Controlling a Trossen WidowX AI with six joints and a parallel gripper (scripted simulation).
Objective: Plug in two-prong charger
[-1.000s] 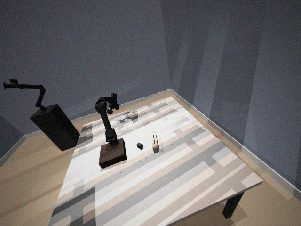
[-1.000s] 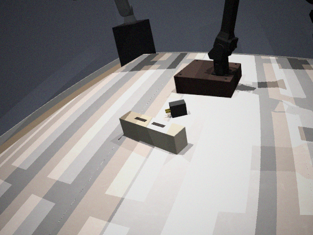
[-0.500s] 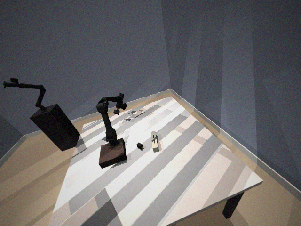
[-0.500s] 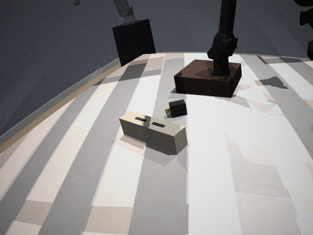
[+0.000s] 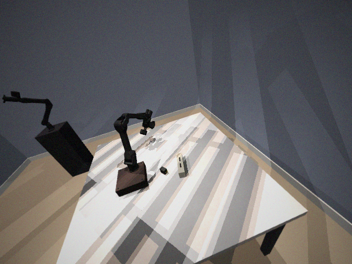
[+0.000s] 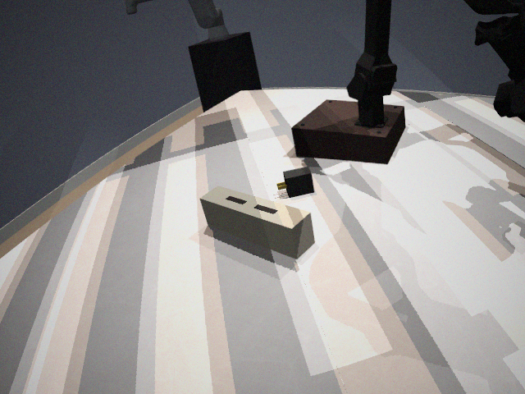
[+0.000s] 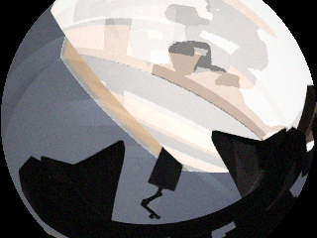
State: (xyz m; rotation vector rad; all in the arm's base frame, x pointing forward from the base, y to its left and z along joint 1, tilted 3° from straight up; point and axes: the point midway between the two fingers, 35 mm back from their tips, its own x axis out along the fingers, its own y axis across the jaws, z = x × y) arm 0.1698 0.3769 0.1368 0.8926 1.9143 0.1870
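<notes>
Right now the jaws are spread wide with nothing between them; the gripper (image 5: pixel 144 129) hangs in the air well above the bench (image 5: pixel 227 181), pointing down. In the wrist view both fingers show as dark wedges at the lower edge, with striped bench top and grey wall beyond. The arm (image 5: pixel 125 142) rises from its brown base (image 5: pixel 131 179) and bends forward over the bench.

Landmark is the base. The charger (image 6: pixel 299 182), a small black cube, lies on the bench just beside the base, on its side, brass prongs (image 6: pixel 280 185) pointing toward the power strip (image 6: pixel 258 221). The strip, a beige block, sits a little farther from the base than the charger, near it but not touching. Two dark slots on its top face, both unoccupied. Gripper is well apart from both charger and strip. Off the bench, beyond the base, a dark pedestal (image 5: pixel 64 147) carries a second arm.
</notes>
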